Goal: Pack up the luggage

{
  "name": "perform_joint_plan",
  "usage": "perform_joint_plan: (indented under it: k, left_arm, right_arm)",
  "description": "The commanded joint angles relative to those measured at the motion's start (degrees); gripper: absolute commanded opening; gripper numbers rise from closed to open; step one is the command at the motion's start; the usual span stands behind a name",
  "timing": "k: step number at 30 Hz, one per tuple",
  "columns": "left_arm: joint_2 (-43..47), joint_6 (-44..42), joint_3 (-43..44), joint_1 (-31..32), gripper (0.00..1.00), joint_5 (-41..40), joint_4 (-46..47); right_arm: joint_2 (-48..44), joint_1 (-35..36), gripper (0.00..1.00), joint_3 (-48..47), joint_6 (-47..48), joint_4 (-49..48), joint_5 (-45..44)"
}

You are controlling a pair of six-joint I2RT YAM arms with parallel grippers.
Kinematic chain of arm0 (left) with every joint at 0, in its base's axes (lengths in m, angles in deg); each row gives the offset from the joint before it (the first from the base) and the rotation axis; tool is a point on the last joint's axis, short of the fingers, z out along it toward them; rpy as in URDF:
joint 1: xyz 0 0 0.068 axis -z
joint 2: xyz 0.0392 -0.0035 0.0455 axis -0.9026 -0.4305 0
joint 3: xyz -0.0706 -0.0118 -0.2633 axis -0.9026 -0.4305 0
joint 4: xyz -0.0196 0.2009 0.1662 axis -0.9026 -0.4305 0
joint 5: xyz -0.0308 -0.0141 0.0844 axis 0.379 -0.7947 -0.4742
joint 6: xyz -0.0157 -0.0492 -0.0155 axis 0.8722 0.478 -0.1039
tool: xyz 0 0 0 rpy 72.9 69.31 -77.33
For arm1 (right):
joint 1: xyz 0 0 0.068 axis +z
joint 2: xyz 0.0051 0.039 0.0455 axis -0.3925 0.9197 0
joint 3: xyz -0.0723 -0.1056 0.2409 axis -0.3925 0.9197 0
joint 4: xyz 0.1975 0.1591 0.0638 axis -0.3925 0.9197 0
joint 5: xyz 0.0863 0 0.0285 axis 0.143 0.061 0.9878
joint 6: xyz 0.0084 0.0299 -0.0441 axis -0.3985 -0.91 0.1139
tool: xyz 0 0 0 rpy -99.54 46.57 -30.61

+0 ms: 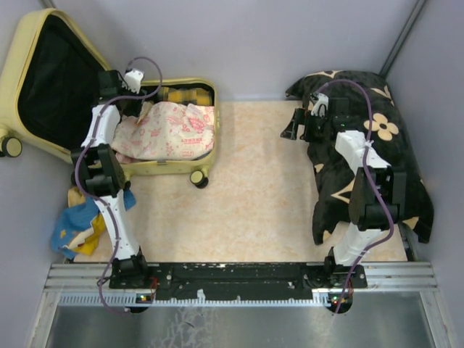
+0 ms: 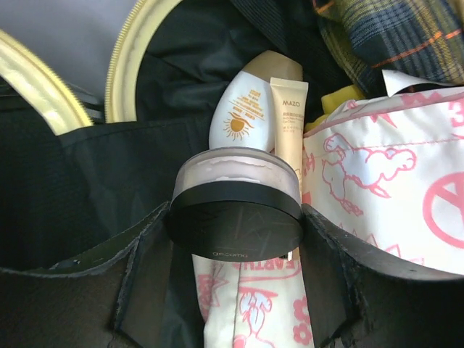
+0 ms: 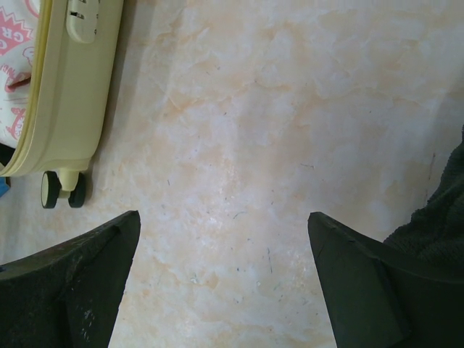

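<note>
From above, the luggage [image 1: 174, 168] lies open at ten o'clock on the table [image 1: 254, 181], its lid swung out toward the corner and a pink-printed cloth [image 1: 170, 130] filling the tray. My left gripper [image 1: 123, 81] hangs over the tray's far left corner. My right gripper [image 1: 296, 125] sits at two o'clock, beside the black flowered cloth [image 1: 384, 130]. A blue and yellow cloth [image 1: 80, 225] lies at eight o'clock. Through my left wrist, my fingers [image 2: 138, 275] are clamped on a round jar [image 2: 235, 225], black with a frosted part, over the pink-printed cloth. At twelve o'clock a sunscreen bottle [image 2: 243, 112] and a cream tube [image 2: 288, 116] seem to lean on the lining. Through my right wrist, the jaws stand wide apart with only bare table between them, and a luggage wheel [image 3: 61, 190] shows at nine o'clock.
</note>
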Motion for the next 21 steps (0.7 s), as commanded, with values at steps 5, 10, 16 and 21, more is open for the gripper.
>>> perform_joint_plan:
  k: [5, 10, 16, 21]
  left_arm:
    - [-2.18, 0.28, 2.72, -0.32, 0.75, -3.1, 3.31]
    - [0.94, 0.12, 1.46, -0.33, 0.84, -3.79, 3.52]
    - [8.58, 2.67, 0.95, -0.15, 0.87, 0.67, -0.34]
    - [18.82, 1.59, -3.95, 0.14, 0.87, 2.87, 1.77]
  right_arm:
    - [-0.55, -0.39, 0.99, -3.22, 1.88, -0.5, -0.03]
    - [-0.11, -0.38, 0.99, -3.04, 1.07, -1.26, 0.74]
    - [0.24, -0.42, 0.99, -2.93, 0.85, -1.54, 2.35]
    - [0.61, -0.38, 0.99, -2.76, -0.32, -2.55, 3.91]
